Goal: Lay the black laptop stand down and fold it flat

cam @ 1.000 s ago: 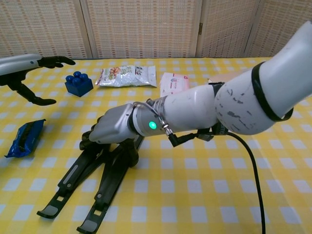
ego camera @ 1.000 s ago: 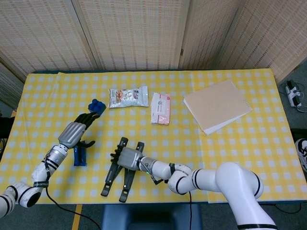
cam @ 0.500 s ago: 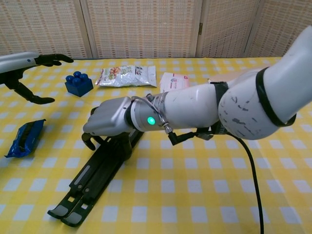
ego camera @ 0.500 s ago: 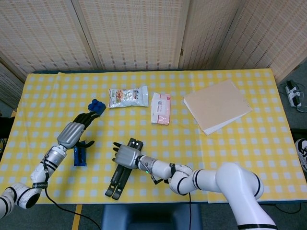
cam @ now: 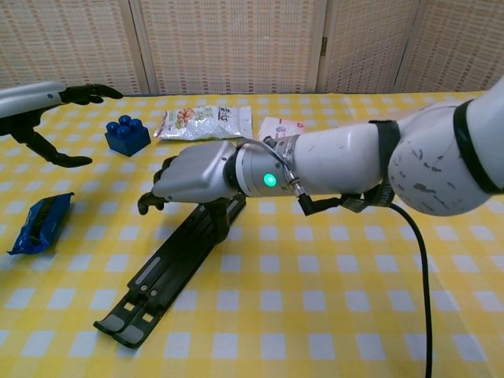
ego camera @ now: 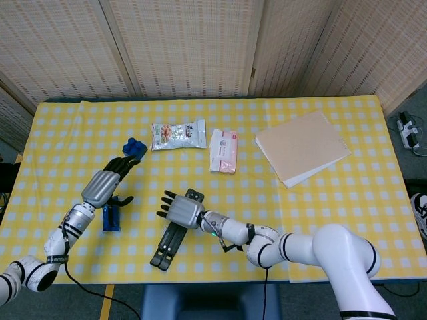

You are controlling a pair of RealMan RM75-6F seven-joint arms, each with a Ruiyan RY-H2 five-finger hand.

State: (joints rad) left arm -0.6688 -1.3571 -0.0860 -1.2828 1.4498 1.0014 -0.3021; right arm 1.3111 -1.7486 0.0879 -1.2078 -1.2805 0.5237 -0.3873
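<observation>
Yellow checked table (ego camera: 333,213) | right hand (ego camera: 179,210) spread over folded laptop stand (ego camera: 175,237) – blue block (ego camera: 133,146) nearby

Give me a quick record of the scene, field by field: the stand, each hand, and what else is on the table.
stand: black laptop stand lies flat on the yellow checked tablecloth, its two arms closed side by side
right hand: right hand over the stand's far end, fingers spread; contact unclear
left hand: left hand open, holds nothing
other items: blue block, blue packet, snack bag, pink wipes pack, tan folders
</observation>
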